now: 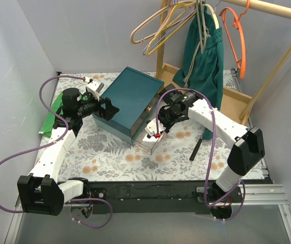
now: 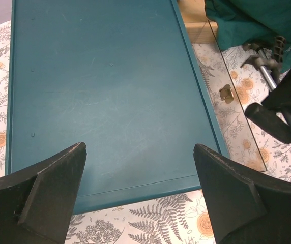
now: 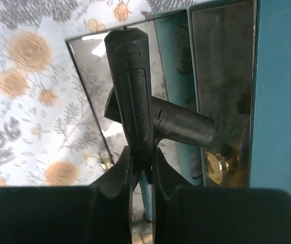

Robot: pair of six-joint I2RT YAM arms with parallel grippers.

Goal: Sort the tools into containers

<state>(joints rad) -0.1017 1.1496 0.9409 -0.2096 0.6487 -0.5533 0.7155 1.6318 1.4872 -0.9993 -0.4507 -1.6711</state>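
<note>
Well, at lower centre of its wrist view the right gripper (image 3: pixel 141 163) pinches a black tool (image 3: pixel 130 86) tightly above the clear drawer tray (image 3: pixel 87 66) of the teal box (image 2: pixel 110 91). The left gripper (image 2: pixel 139 150) hovers over the box, fingers spread wide and holding nothing.

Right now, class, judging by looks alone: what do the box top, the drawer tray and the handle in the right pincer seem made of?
Box top: probably painted wood or metal, matte teal, faint scratches. Drawer tray: clear plastic, glossy, floral cloth shows through. Black tool handle: likely moulded plastic or rubber, matte, grooved.
</note>
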